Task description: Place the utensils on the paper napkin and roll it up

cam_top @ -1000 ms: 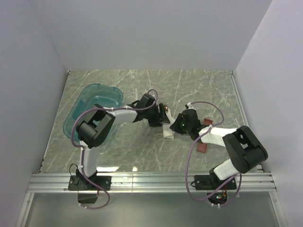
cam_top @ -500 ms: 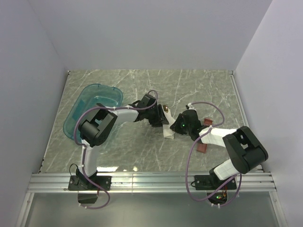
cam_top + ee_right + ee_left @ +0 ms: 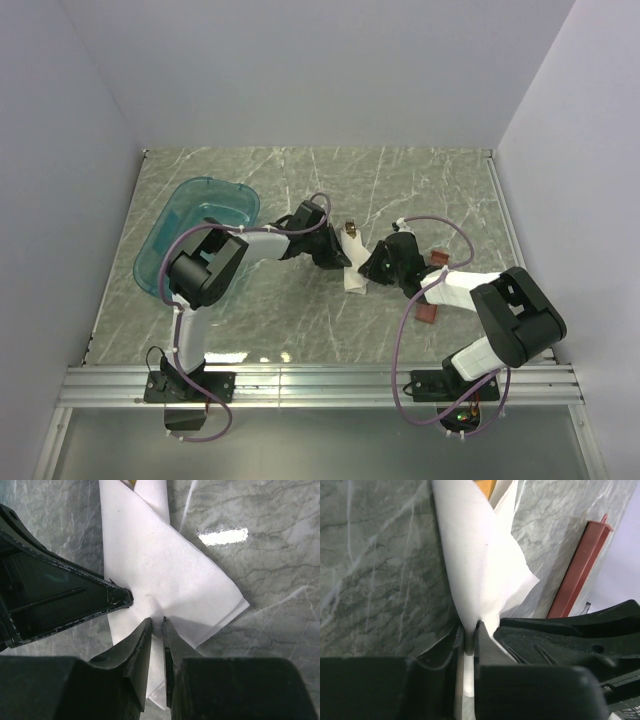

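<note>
The paper napkin (image 3: 355,281) lies folded into a narrow white bundle at mid-table, between both grippers. My left gripper (image 3: 338,255) is shut on it; in the left wrist view its jaws (image 3: 470,629) pinch a raised ridge of the napkin (image 3: 485,565). My right gripper (image 3: 370,268) comes in from the other side, and its jaws (image 3: 156,621) are closed on a small fold of the napkin (image 3: 165,570). Of the utensils only a brownish tip (image 3: 351,230) pokes out of the bundle's far end (image 3: 485,487); the rest is hidden inside the paper.
A long reddish-brown object (image 3: 428,312) lies just right of the right gripper and shows in the left wrist view (image 3: 580,565). A translucent teal tub (image 3: 178,215) stands at the left. White walls close off the marble table on three sides.
The left gripper has shut on the napkin, having stood open a second ago, and it has shifted slightly left. The right gripper has kept its hold and place.
</note>
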`<state>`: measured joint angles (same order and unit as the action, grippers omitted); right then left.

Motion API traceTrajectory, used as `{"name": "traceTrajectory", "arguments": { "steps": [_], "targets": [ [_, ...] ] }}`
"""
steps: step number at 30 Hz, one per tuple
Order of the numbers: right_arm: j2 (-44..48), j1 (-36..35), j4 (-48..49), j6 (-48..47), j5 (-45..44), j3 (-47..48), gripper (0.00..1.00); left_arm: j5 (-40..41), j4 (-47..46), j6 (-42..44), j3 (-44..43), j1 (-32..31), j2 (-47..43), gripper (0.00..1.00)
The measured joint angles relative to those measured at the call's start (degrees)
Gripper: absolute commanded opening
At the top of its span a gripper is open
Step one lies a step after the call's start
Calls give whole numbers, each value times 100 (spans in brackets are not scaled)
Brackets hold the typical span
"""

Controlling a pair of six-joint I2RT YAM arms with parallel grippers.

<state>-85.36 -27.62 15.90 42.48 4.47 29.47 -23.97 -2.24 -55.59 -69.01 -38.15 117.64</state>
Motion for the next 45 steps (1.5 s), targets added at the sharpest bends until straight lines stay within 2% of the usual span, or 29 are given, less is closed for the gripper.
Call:
{"name": "traceTrajectory", "arguments": {
  "steps": [7, 12, 23, 34, 45],
  "targets": [
    [146, 0, -212, -48, 48, 2, 29, -212, -197, 48, 74, 20, -11, 0],
    [647, 17, -739, -175, 55, 22, 34, -323, -498, 105, 302, 13, -72, 0],
    [680, 57, -944, -321, 96, 323, 40, -433, -933, 299, 577, 4, -149, 0],
    [361, 153, -896, -428, 168, 332, 43, -424, -1080, 442, 914, -7, -402, 0],
    [348, 219, -350, -509, 887, 144, 45, -424, -1346, 527, 1202, -7, -782, 0]
  ]
}}
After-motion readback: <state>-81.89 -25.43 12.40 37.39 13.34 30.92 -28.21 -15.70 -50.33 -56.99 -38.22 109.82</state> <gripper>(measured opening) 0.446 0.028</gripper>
